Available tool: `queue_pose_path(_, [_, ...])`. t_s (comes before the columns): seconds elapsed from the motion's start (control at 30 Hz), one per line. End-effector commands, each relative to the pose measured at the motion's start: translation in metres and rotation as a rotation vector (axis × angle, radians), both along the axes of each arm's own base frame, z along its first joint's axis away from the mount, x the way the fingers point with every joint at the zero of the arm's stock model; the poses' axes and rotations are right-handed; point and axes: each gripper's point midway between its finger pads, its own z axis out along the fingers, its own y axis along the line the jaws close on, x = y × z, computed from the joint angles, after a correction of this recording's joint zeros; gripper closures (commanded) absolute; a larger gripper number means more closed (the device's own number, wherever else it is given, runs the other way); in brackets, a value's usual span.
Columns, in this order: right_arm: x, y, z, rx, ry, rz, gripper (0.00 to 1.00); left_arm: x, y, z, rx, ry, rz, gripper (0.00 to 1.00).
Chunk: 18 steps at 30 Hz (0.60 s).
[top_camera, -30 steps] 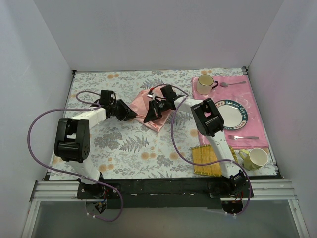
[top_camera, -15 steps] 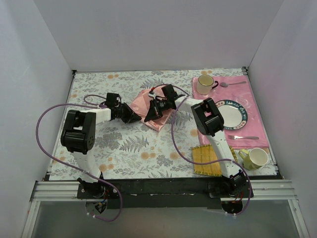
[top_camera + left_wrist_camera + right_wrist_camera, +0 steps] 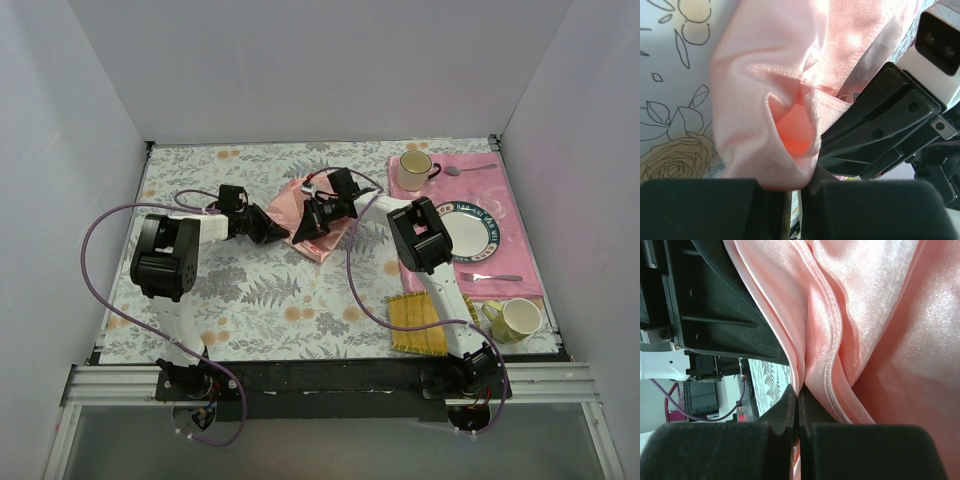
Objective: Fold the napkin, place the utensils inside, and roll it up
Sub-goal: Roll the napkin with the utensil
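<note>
napkin (image 3: 760, 75): thin cloth, satin-like, fine diagonal weave visible up close, glossy sheen along the folds, stitched hem. left gripper (image 3: 795, 200) and right gripper (image 3: 798, 412): black, matt, smooth, plastic-looking. table cover (image 3: 260, 290): flat floral print, low sheen. placemat (image 3: 520, 200): pink cloth, matt, duller than the napkin. small mat (image 3: 420, 325): yellow slats, wood- or bamboo-like. plate (image 3: 492, 222) and mug (image 3: 413, 168): glazed, glossy. fork (image 3: 492, 277): bright metal.
</note>
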Motion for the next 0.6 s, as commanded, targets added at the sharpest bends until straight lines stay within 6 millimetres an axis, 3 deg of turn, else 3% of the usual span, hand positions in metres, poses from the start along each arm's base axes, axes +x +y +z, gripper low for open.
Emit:
queue_pose_path(0.0, [0.004, -0.005, -0.026, -0.059, -0.002, -0.019, 0.99, 0.018, -0.009, 0.020, -0.043, -0.068, 0.010, 0.96])
queue_pose_path(0.23, [0.008, -0.006, -0.026, -0.062, -0.003, -0.023, 0.99, 0.031, 0.003, 0.032, 0.041, -0.100, 0.031, 0.96])
queue_pose_path(0.33, [0.009, -0.006, -0.024, -0.060, -0.007, -0.023, 0.99, 0.032, 0.012, 0.046, 0.114, -0.132, 0.020, 0.81])
queue_pose_path(0.4, [0.010, -0.007, -0.026, -0.060, -0.005, -0.025, 0.99, 0.026, 0.020, 0.052, 0.166, -0.145, 0.012, 0.75])
queue_pose_path(0.43, [0.011, -0.007, -0.025, -0.060, -0.006, -0.026, 0.99, 0.027, 0.027, 0.068, 0.203, -0.188, 0.040, 0.74])
queue_pose_path(0.57, [0.013, -0.008, -0.024, -0.060, -0.013, -0.030, 0.99, 0.007, 0.058, 0.075, 0.312, -0.164, 0.134, 0.79])
